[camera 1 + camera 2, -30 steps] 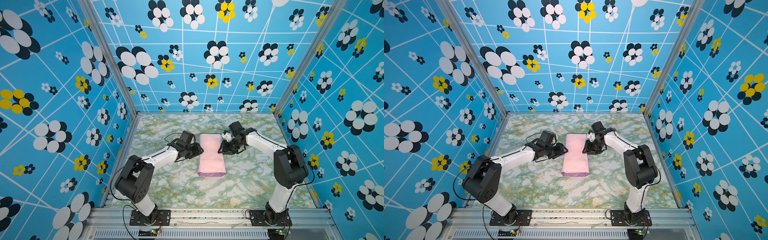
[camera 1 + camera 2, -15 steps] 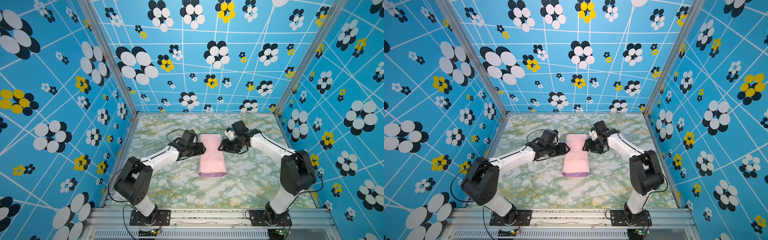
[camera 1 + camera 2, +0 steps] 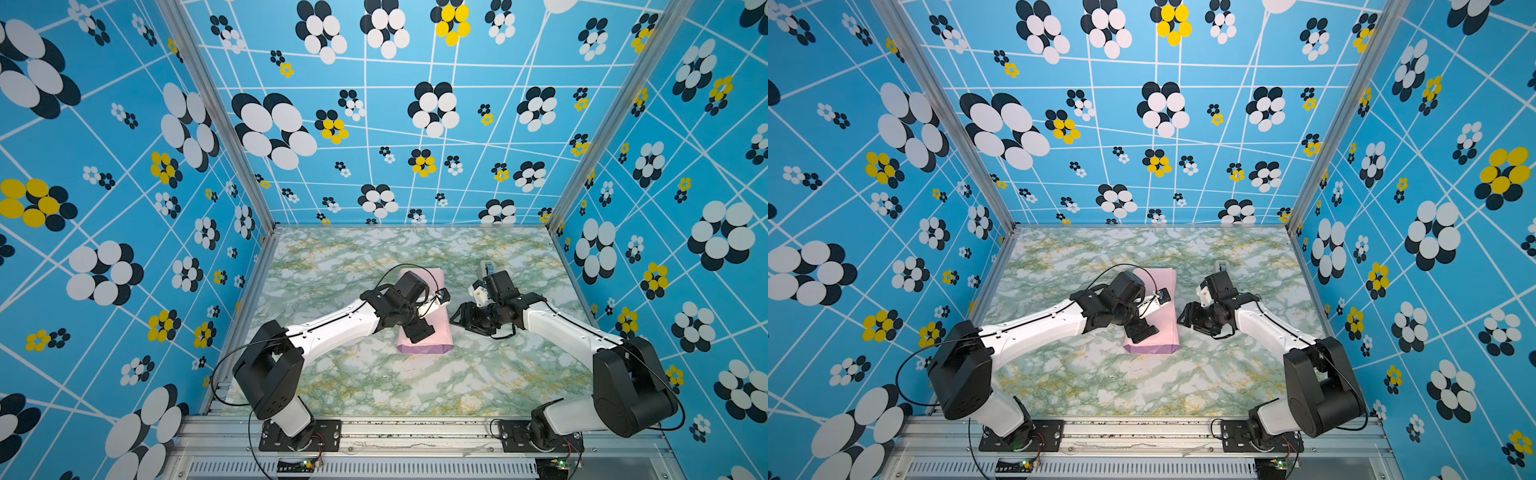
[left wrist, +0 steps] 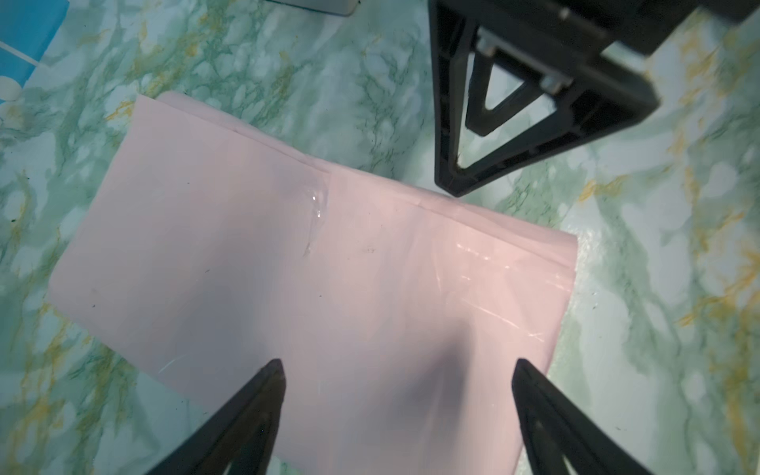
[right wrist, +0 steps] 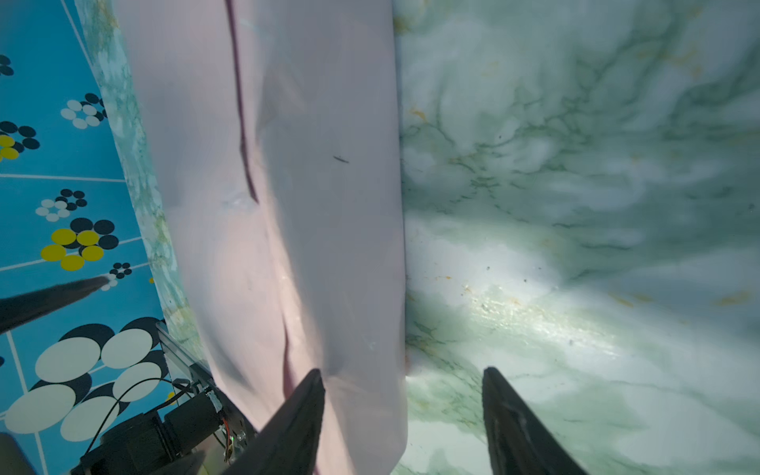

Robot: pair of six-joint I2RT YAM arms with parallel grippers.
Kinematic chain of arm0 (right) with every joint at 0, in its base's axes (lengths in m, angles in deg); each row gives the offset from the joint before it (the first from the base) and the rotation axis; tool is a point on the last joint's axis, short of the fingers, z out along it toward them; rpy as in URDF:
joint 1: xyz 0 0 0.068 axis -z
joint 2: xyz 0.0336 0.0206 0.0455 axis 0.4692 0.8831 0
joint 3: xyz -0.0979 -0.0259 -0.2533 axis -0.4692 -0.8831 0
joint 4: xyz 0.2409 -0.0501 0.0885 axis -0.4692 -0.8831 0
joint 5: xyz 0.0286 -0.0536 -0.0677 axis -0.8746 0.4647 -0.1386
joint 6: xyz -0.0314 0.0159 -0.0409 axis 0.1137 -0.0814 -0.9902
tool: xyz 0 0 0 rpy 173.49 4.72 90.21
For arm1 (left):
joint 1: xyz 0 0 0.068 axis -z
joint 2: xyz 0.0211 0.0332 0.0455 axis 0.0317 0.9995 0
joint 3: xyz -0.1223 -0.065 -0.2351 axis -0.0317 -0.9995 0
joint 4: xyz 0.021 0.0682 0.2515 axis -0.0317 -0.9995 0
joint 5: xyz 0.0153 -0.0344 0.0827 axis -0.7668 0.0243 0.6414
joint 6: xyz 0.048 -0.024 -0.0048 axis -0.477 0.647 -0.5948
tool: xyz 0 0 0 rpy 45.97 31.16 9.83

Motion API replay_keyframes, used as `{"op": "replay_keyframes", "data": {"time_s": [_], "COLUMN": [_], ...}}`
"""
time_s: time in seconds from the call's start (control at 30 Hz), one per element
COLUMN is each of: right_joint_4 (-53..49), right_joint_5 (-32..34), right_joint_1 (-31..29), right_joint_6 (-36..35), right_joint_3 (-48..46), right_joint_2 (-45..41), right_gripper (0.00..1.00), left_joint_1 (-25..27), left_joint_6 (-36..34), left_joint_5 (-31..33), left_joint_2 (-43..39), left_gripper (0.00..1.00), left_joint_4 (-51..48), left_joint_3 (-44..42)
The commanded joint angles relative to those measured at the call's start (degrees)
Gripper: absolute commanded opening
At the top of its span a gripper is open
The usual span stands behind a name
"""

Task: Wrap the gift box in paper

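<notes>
Left arm (image 3: 332, 328) swung over the paper (image 3: 439, 335) on the marbled tabletop (image 3: 415, 395).

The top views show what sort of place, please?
Probably a robot test cell: a left arm and right arm bolted to an aluminium frame, enclosed by flower-printed blue walls around a marble-print tabletop.

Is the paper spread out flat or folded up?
Folded: the paper forms a narrow pink packet, edges overlapping on top under clear tape.

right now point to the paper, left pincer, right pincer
the paper (image 3: 441, 329), in a top view, pink upper face
left pincer (image 4: 399, 362), left wrist view, midway between tips
right pincer (image 5: 403, 371), right wrist view, midway between tips
</notes>
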Motion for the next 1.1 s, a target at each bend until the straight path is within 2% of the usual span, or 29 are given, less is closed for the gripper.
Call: {"op": "replay_keyframes", "data": {"time_s": [0.0,0.33,0.5,0.87,0.97,1.07], "right_joint_4": [4.2,6.9,6.3,7.7,10.4,11.1], "right_joint_5": [-0.1,-0.8,2.2,10.1,11.2,9.3], "right_joint_1": [0.5,0.3,-0.6,-5.4,-5.4,-5.4], "right_joint_6": [2.3,0.0,-2.1,-9.5,-10.0,-10.0], "right_joint_3": [-1.6,-3.9,-4.8,-2.4,-1.8,0.2], "right_joint_2": [-2.7,-2.8,-3.9,-1.2,0.5,3.2], "right_gripper": [0.63,0.64,0.65,0.66,0.66,0.66], "left_joint_1": [-0.2,0.0,0.0,-0.9,-0.9,-1.0], "left_joint_6": [-6.6,-8.1,-8.5,-6.8,-6.7,-6.5], "left_joint_5": [6.9,9.6,13.3,11.7,10.8,11.2], "left_joint_2": [1.4,4.4,6.0,6.7,6.6,6.3], "left_gripper": [0.89,0.9,0.89,0.69,0.68,0.7], "left_joint_4": [0.3,4.1,6.6,12.6,12.7,12.9], "left_joint_3": [1.8,0.6,-0.1,-2.7,-3.2,-3.7]}}
